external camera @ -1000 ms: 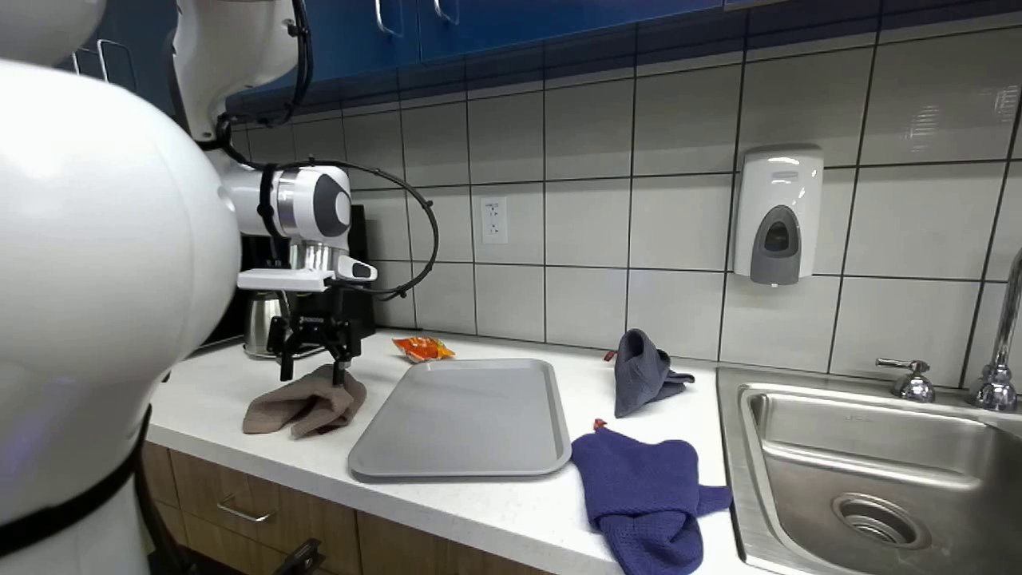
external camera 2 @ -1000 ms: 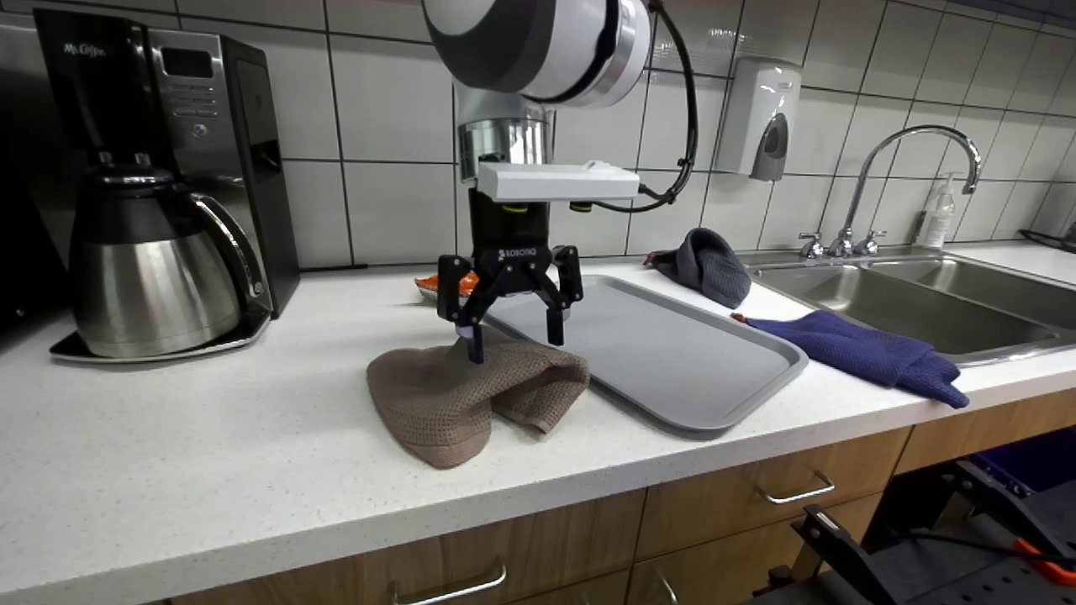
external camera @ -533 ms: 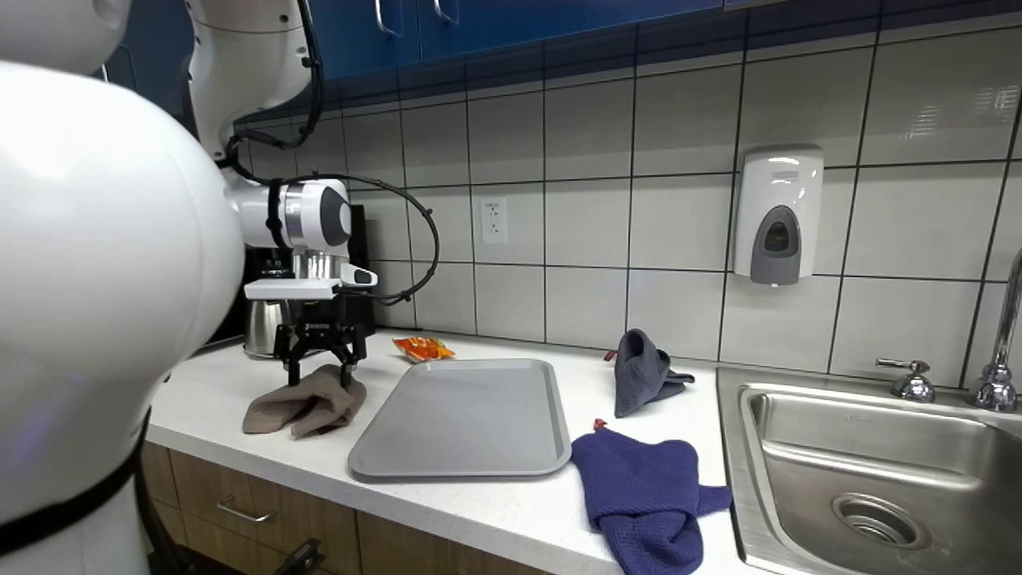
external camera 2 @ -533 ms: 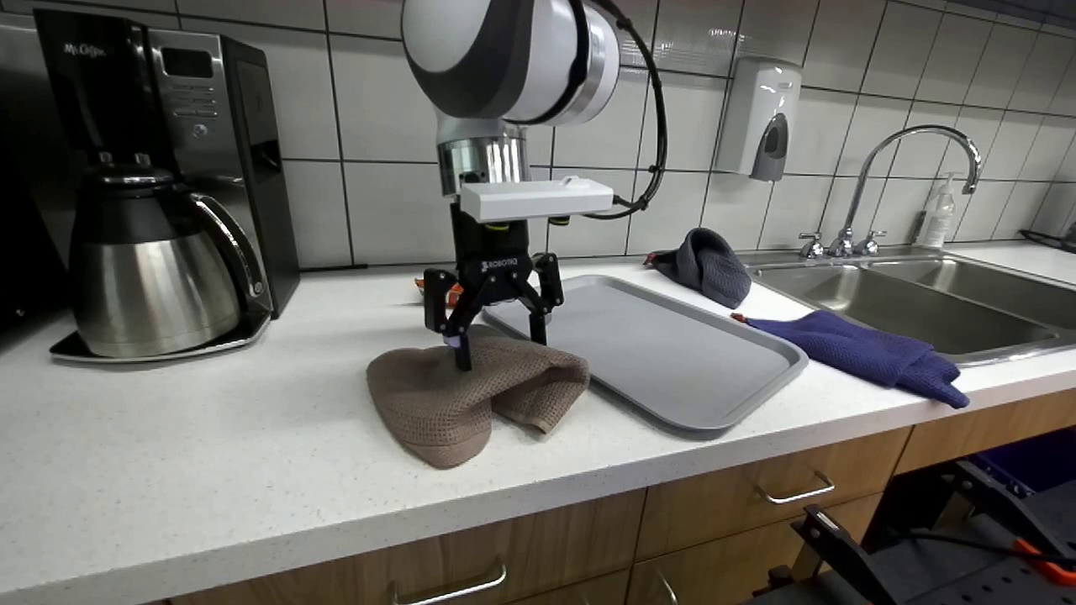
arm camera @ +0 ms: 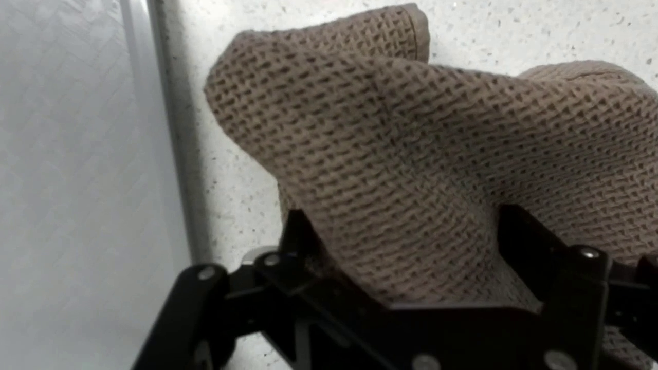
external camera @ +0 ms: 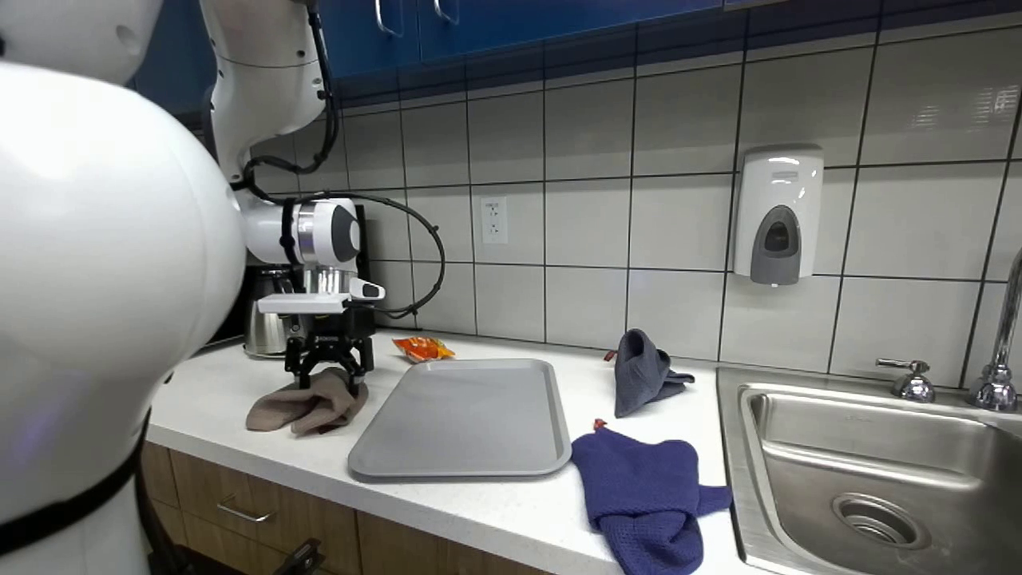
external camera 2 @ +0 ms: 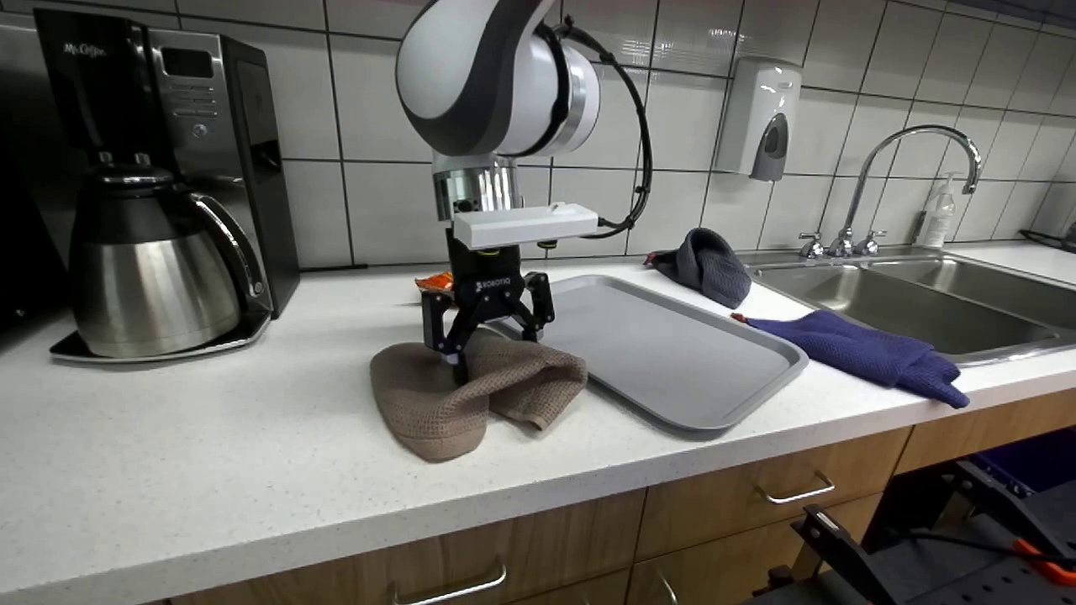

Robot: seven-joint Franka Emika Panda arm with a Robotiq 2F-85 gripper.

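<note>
A brown waffle-weave cloth (external camera: 299,409) lies crumpled on the white counter, left of a grey tray. It also shows in an exterior view (external camera 2: 437,412) and in the wrist view (arm camera: 390,154). My gripper (external camera: 329,386) points down into the cloth, as an exterior view (external camera 2: 498,360) also shows. In the wrist view the gripper (arm camera: 403,221) has its fingers wide apart, with a raised fold of the cloth between them. The finger on the right presses into the cloth. The other finger is partly hidden beside the fold. The grey tray (external camera: 471,419) lies close by, with nothing on it.
An orange packet (external camera: 423,349) lies behind the tray. A dark grey cloth (external camera: 639,373) and a blue-purple cloth (external camera: 647,487) lie between tray and sink (external camera: 738,447). A coffee maker (external camera 2: 244,168) with a steel carafe (external camera 2: 160,290) stands at the back. Drawers are below the counter's front edge.
My gripper has come down from just above the brown cloth until its fingers straddle a fold of it. The cloth's outer edges have shifted slightly. The other things have not moved.
</note>
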